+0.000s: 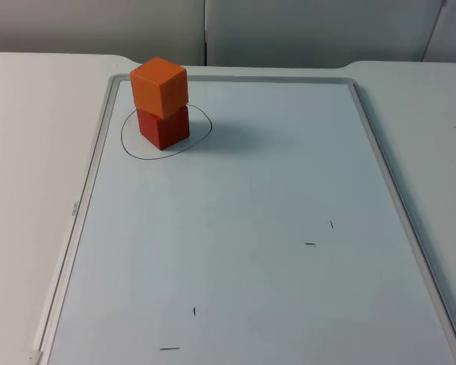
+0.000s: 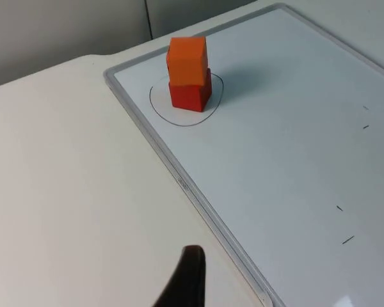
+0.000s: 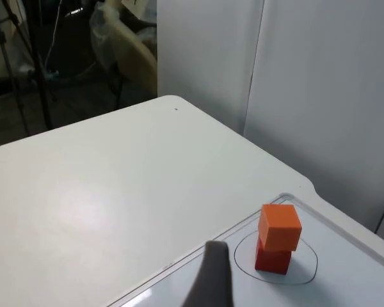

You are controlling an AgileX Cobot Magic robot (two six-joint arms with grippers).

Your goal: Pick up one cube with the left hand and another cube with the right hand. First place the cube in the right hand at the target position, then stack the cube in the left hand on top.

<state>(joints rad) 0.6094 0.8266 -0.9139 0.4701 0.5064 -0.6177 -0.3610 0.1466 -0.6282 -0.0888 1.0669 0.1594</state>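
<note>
An orange cube (image 1: pixel 159 86) sits on top of a red cube (image 1: pixel 164 126), turned slightly against it. The stack stands inside a hand-drawn black ring (image 1: pixel 129 144) at the far left of the whiteboard (image 1: pixel 243 251). Both wrist views show the same stack: orange cube (image 2: pixel 187 59) on red cube (image 2: pixel 190 94), and orange cube (image 3: pixel 280 226) on red cube (image 3: pixel 272 260). My left gripper (image 2: pixel 187 281) moves over the bare table beside the board's left frame, well back from the stack. My right gripper (image 3: pixel 212 276) hangs high, away from the cubes. Neither touches a cube.
The whiteboard's grey frame (image 1: pixel 87 198) rises slightly above the white table (image 1: pixel 30 152). A few short pen marks (image 1: pixel 310 244) dot the board. The grey partition wall (image 1: pixel 289 30) closes the far edge just behind the stack.
</note>
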